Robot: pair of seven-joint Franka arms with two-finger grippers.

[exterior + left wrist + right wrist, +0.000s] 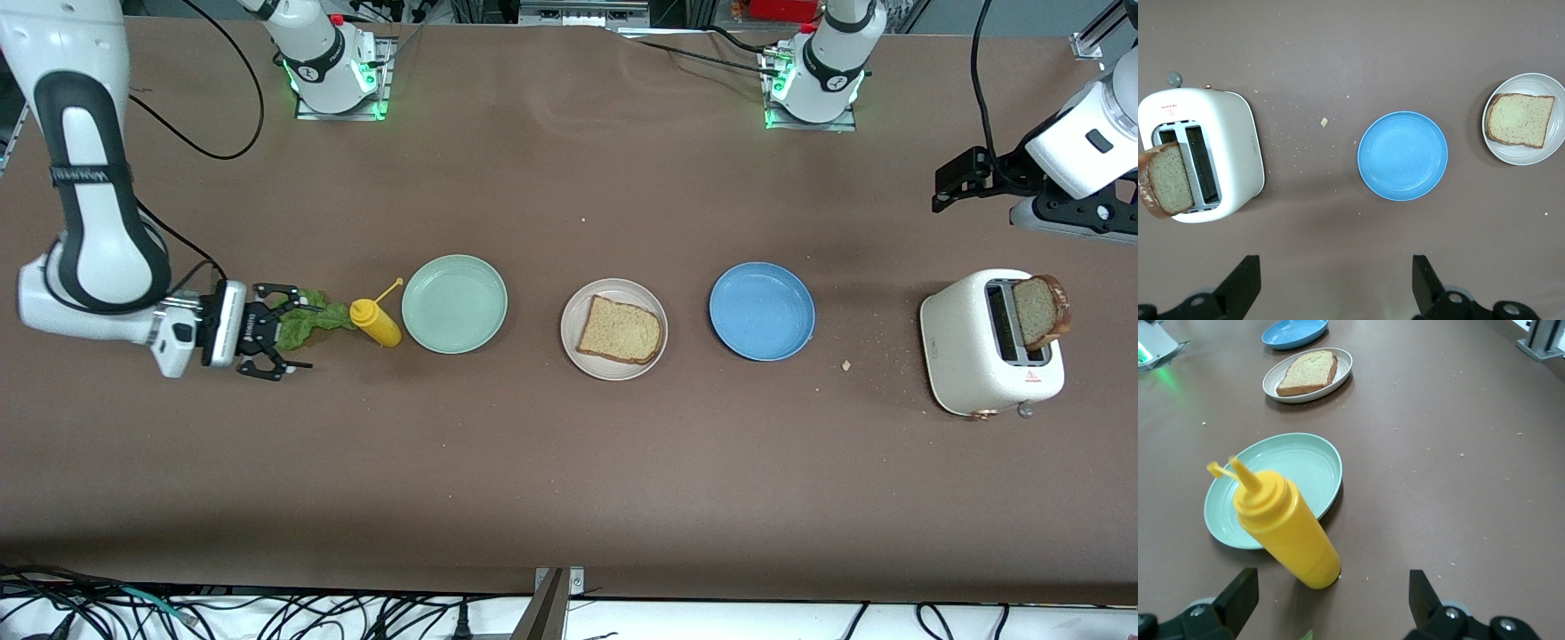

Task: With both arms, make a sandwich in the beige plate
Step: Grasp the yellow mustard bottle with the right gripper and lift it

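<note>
While one bread slice (621, 330) already lies on the beige plate (572, 351) at mid-table, lettuce (307, 318) and a second slice (1038, 311), upright in the toaster (969, 356), remain unplaced. Right gripper (277, 332), jaws wide and empty, moves above the lettuce beside the mustard bottle (376, 322). Left gripper (1335, 283) hangs open and empty above the table near the toaster. The task looks barely begun.

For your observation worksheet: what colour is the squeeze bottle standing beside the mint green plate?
Yellow. The squeeze bottle shows best in the right wrist view.
</note>
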